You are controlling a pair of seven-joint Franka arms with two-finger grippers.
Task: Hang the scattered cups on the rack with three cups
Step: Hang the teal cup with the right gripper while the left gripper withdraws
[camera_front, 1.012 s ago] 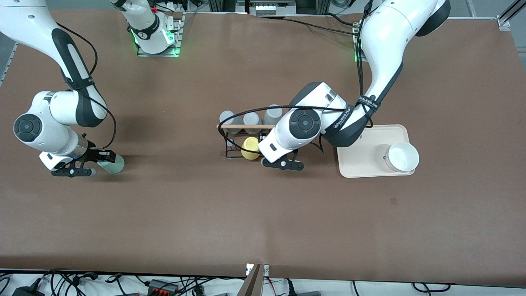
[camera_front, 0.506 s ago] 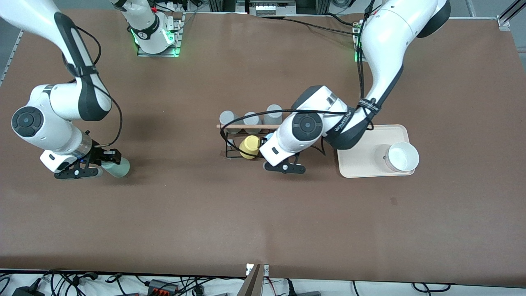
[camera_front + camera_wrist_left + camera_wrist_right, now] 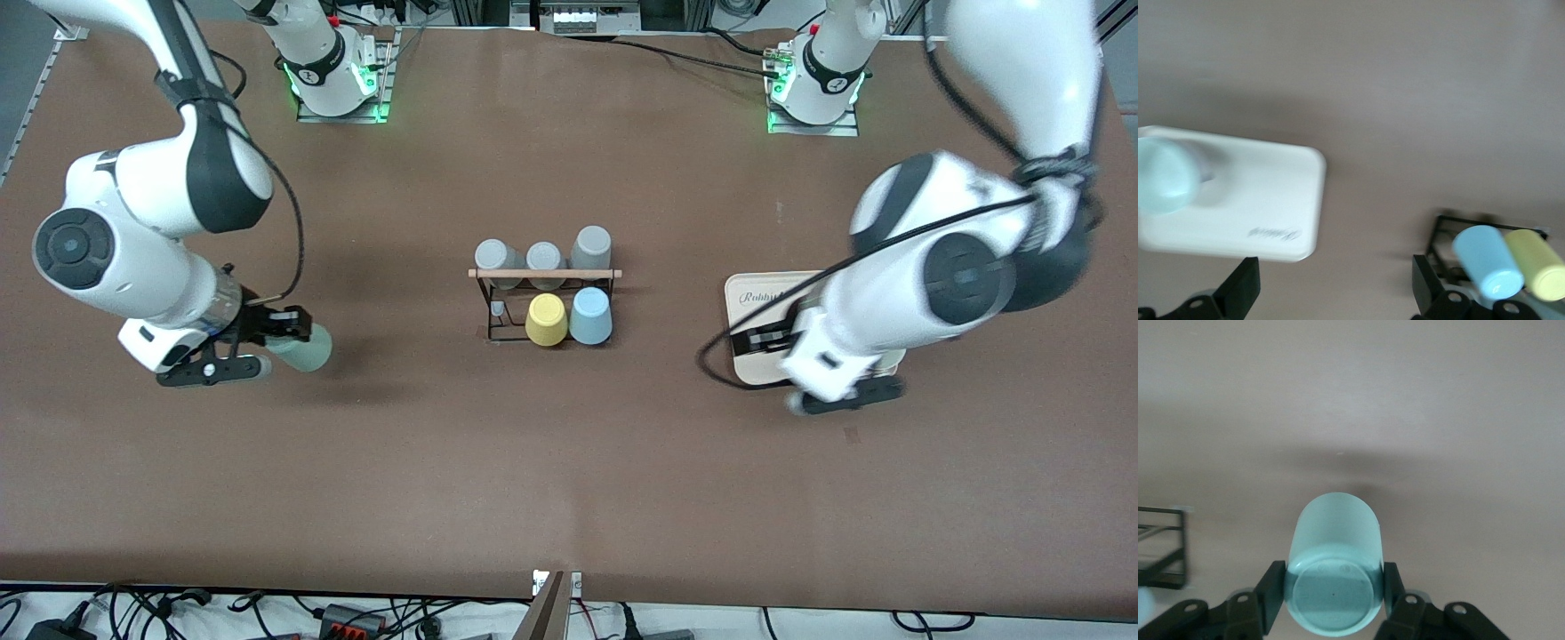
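**Mint cup clamped in the right gripper; blue cup hung on the rack**

The left gripper (image 3: 845,396) is over the table's bare top at the near edge of the cream tray (image 3: 756,307), toward the left arm's end of the table. In the left wrist view its two fingers (image 3: 1245,287) stand wide apart with nothing between them. The arm is blurred in the front view and covers most of the tray. A pale round vessel (image 3: 1165,175) sits on the tray in the left wrist view, too blurred to name.

The right gripper (image 3: 276,342) is over the table toward the right arm's end. Its fingers (image 3: 1275,587) are closed on the sides of the mint green cup (image 3: 307,348), which lies tilted on its side, its flat base facing the wrist camera.

The rack (image 3: 544,274) stands mid-table. On its near row the light blue cup (image 3: 590,316) and the yellow cup (image 3: 546,319) hang mouth down, side by side, the blue one toward the left arm's end. A bare peg (image 3: 498,308) stands beside the yellow cup. Farther from the camera, three grey cups (image 3: 544,258) sit along the wooden dowel (image 3: 544,274).
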